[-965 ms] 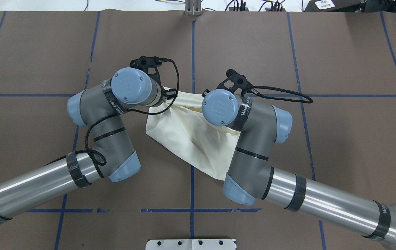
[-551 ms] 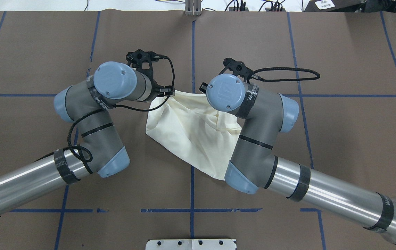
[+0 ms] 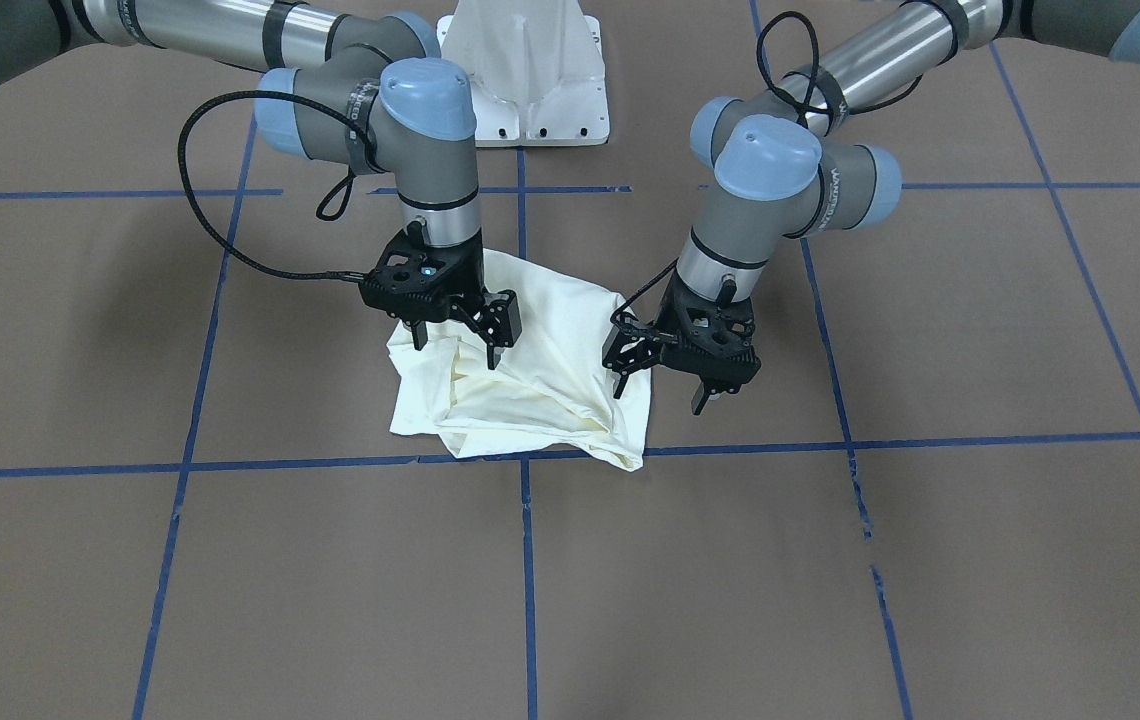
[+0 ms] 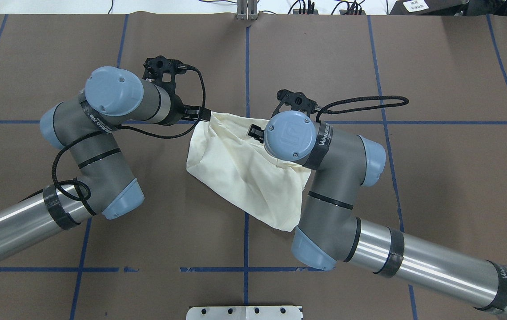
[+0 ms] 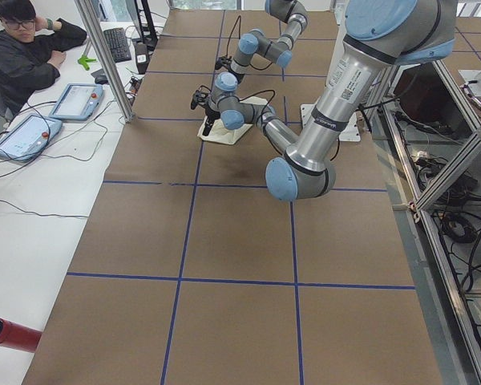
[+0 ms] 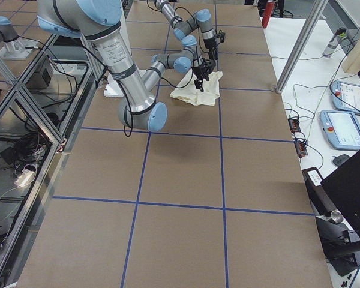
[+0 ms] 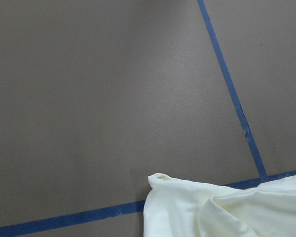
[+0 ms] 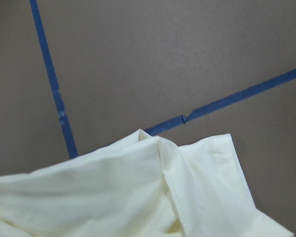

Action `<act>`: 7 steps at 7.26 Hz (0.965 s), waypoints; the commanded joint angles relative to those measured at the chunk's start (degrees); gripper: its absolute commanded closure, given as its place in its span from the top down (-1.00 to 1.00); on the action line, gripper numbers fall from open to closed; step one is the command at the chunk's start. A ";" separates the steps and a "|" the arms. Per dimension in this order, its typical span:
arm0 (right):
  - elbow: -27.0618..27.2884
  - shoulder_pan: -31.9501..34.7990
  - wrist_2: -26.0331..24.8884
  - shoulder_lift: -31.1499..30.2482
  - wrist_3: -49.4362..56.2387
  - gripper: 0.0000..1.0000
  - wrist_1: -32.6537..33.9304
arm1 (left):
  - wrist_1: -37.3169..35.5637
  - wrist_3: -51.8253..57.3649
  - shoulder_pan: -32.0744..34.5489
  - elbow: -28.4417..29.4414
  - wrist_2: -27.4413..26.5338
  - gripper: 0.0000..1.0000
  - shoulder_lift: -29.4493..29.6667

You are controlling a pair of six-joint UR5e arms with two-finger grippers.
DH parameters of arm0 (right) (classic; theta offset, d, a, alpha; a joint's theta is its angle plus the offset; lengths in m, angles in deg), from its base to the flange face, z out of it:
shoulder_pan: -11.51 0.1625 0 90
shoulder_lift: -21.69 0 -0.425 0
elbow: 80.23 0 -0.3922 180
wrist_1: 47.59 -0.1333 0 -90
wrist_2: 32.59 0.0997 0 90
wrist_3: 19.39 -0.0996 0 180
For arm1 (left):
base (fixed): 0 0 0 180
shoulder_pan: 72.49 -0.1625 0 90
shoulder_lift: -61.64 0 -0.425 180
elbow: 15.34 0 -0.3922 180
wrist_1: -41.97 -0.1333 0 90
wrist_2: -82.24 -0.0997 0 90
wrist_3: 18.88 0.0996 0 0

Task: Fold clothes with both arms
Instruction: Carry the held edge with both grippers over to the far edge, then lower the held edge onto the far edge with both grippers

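My tabletop (image 3: 830, 560) is covered in flat brown sheeting, divided into large squares by lines of blue tape (image 3: 527, 560). The cream shirt (image 3: 530, 400) lies in a loose, crumpled heap near the middle, with only plain cream cloth showing. It lies across the tape line that runs outward from my base, and its far edge overlaps a crossing line.

My right hand (image 3: 454, 355) hangs over the part of the shirt nearer my right arm. Its fingers are spread wide and it holds nothing. My left hand (image 3: 659, 395) hangs at the opposite edge of the shirt, also spread wide and holding nothing. One of its fingers is at the cloth's edge and the other is over bare tabletop. I cannot tell whether that first finger touches the cloth. Each wrist camera shows a corner of cream cloth on the brown sheeting, with tape crossing nearby.

A white base plate (image 3: 525, 70) sits at my side of the tabletop. Beyond the far long edge is a white desk (image 5: 32, 241) with two tablets (image 5: 76, 102), a keyboard (image 5: 116, 44) and loose cables. A person (image 5: 24, 56) sits there. A metal post (image 5: 104, 64) rises where the desk meets the tabletop. A red cylinder (image 5: 12, 334) lies at one corner of the desk. Behind me are metal framing (image 5: 457, 120) and tangled cords (image 5: 457, 224) on the floor.
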 commanded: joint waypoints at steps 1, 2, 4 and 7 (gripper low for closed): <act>-0.10 -2.55 -2.89 -0.98 0.26 0.57 -0.13 | 0.09 -0.13 0.05 -0.05 0.01 1.00 -0.10; -0.10 -2.81 -2.81 -1.33 0.78 0.27 0.05 | 0.09 -0.31 0.05 -0.05 0.01 1.00 -0.10; -0.36 -2.81 -2.98 -2.30 5.34 -0.09 0.31 | 0.09 -0.49 0.05 0.04 0.01 1.00 -0.10; -0.45 -1.51 -4.30 -2.74 9.02 -1.00 0.40 | 0.09 -0.57 0.05 0.04 0.01 1.00 -0.10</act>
